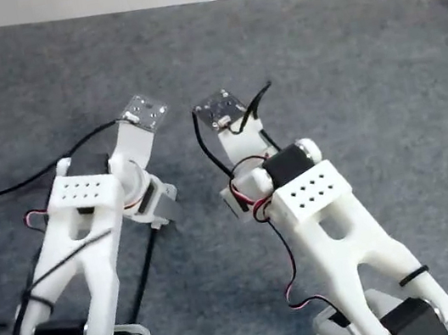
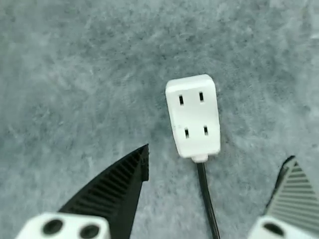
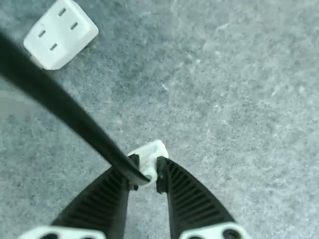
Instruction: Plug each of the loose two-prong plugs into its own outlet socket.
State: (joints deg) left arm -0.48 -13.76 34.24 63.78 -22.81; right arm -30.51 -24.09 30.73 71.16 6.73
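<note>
- Carrying the white two-prong plug (image 3: 149, 152), your right hand (image 3: 147, 164) is pinched narrow on its body, just above the grey surface (image 3: 239, 74). The plug's black cord (image 3: 65, 107) runs out past one finger.
- The prongs are hidden from view. Judge their orientation by how the plug body sits before you commit.
- The white outlet block (image 2: 193, 117) lies flat on the surface with both slot pairs empty. From the right wrist it sits near the plug but apart from it, off to one side (image 3: 60, 32).
- Your left hand (image 2: 217, 155) is spread wide above the block, one finger on each side, touching nothing. The block's own lead runs back between the fingers.
- The block looks light and will likely slide under a push. Close the left hand on its sides, or press it down, before the plug arrives.
- Turn the right wrist so the prongs line up with one slot pair, then descend straight. A tilted entry will probably jam or skate off the face.
- Watch the plug's cord: it crosses the right wrist view and may drag the plug off line.
- Pick the slot pair nearer the free end, leaving the other for the next plug.
</note>
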